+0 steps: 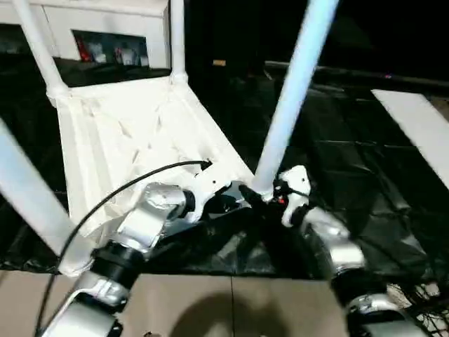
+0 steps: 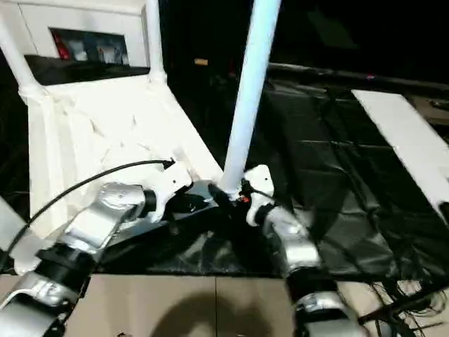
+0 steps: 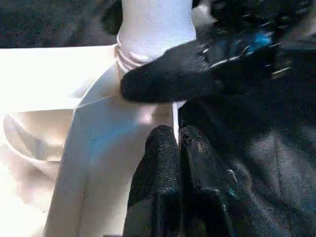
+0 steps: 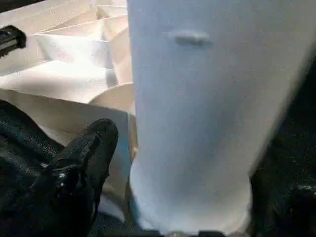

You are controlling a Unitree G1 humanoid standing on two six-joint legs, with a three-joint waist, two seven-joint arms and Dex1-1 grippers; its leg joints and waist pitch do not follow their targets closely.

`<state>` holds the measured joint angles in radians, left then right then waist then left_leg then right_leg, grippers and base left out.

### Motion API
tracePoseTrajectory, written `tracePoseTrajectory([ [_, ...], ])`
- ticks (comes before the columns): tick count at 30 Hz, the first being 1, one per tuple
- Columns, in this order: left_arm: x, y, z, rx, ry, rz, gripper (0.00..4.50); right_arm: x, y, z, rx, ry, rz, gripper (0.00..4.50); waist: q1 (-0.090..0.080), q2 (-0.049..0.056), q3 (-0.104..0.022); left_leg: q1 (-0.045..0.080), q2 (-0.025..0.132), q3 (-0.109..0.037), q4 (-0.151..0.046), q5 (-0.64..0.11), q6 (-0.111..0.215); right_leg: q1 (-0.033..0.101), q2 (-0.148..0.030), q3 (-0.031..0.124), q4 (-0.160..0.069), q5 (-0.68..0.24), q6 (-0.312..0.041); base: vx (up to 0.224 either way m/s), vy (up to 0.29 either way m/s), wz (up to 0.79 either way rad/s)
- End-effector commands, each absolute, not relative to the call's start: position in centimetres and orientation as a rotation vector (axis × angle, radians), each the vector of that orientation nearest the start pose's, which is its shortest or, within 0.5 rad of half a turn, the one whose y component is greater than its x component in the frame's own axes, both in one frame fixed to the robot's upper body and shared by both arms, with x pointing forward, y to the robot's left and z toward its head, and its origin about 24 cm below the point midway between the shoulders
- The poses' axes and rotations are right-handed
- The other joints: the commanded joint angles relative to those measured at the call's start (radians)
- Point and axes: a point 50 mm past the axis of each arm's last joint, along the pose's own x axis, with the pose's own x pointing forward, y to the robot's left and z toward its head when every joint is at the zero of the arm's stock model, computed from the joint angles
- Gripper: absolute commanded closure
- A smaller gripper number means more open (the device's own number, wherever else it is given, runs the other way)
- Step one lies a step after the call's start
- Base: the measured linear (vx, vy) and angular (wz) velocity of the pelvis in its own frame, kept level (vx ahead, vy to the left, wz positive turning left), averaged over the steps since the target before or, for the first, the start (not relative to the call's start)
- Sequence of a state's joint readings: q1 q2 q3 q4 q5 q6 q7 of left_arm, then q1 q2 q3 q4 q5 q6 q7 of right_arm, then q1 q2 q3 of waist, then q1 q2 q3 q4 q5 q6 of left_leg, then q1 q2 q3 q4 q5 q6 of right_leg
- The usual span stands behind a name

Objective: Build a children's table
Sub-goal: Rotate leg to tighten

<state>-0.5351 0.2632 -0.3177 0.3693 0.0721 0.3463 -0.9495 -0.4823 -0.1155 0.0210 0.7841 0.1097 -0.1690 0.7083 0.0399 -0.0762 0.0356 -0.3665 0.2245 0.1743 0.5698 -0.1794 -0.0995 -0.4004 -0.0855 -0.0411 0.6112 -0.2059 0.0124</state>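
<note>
Four legs [image 1: 291, 95] socketed in tabletop [image 1: 133, 140]; left hand [image 3: 173, 148] pressed together, right hand [image 4: 187, 148] spread around leg.

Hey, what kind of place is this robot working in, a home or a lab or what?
Probably an indoor test or demo space, not a lived-in home. Black sheeting covers the work area, a white cabinet stands behind, and loose cables trail across the floor beside the upturned tabletop.
</note>
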Motion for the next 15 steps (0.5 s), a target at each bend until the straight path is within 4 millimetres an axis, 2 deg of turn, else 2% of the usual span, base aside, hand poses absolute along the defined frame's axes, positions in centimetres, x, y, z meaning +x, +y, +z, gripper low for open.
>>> tracePoseTrajectory([
  [1,29.5,9.5,3.3,0.377,0.539,-1.261,4.5,32.0,-12.2,2.4,-0.051,0.141,0.854,0.38,0.003,0.006,-0.053,0.003,-0.001,0.015,-0.049,-0.038,0.101,0.049,-0.026,0.029,-0.042,0.17,-0.272,0.068,-0.001,0.01],
  [2,29.5,9.5,3.3,0.377,0.539,-1.261,4.5,32.0,-12.2,2.4,-0.051,0.141,0.854,0.38,0.003,0.006,-0.053,0.003,-0.001,0.015,-0.049,-0.038,0.101,0.049,-0.026,0.029,-0.042,0.17,-0.272,0.06,0.005,0.0],
  [3,29.5,9.5,3.3,0.377,0.539,-1.261,4.5,32.0,-12.2,2.4,-0.051,0.141,0.854,0.38,0.005,0.007,-0.052,0.004,-0.001,0.017,-0.048,-0.029,0.117,0.05,-0.027,0.031,-0.041,0.195,-0.282,0.0,0.0,0.0],
  [4,29.1,10.5,3.6,0.361,0.545,-1.329,4.5,31.6,-13.1,2.8,-0.109,0.153,0.978,0.38,0.008,0.005,-0.052,0.004,0.001,0.016,-0.049,-0.054,0.129,0.055,-0.03,0.029,-0.042,0.169,-0.289,0.0,0.0,0.0],
  [6,28.9,10.9,3.7,0.359,0.549,-1.354,4.5,31.4,-13.4,2.8,-0.128,0.165,1.036,0.38,0.009,0.006,-0.049,0.005,0.002,0.017,-0.051,-0.067,0.126,0.053,-0.031,0.031,-0.045,0.137,-0.284,0.0,0.0,0.0],
  [9,28.6,11.7,4.0,0.355,0.552,-1.398,4.5,31.1,-13.7,2.9,-0.151,0.192,1.13,0.38,0.009,0.01,-0.044,0.009,0.007,0.016,-0.057,-0.129,0.103,0.048,-0.031,0.03,-0.053,0.035,-0.273,0.0,0.0,0.0],
  [11,28.4,12.5,4.3,0.362,0.563,-1.43,4.5,30.9,-13.8,3.0,-0.155,0.223,1.206,0.64,0.008,0.008,-0.044,0.01,0.008,0.014,-0.059,-0.162,0.082,0.047,-0.032,0.03,-0.055,-0.015,-0.269,0.0,0.0,0.0],
  [15,28.4,13.4,4.5,0.391,0.58,-1.456,4.5,30.8,-13.6,3.0,-0.158,0.241,1.259,0.97,0.007,0.009,-0.043,0.012,0.009,0.013,-0.061,-0.165,0.067,0.045,-0.033,0.031,-0.055,-0.038,-0.265,0.0,0.0,0.0],
])
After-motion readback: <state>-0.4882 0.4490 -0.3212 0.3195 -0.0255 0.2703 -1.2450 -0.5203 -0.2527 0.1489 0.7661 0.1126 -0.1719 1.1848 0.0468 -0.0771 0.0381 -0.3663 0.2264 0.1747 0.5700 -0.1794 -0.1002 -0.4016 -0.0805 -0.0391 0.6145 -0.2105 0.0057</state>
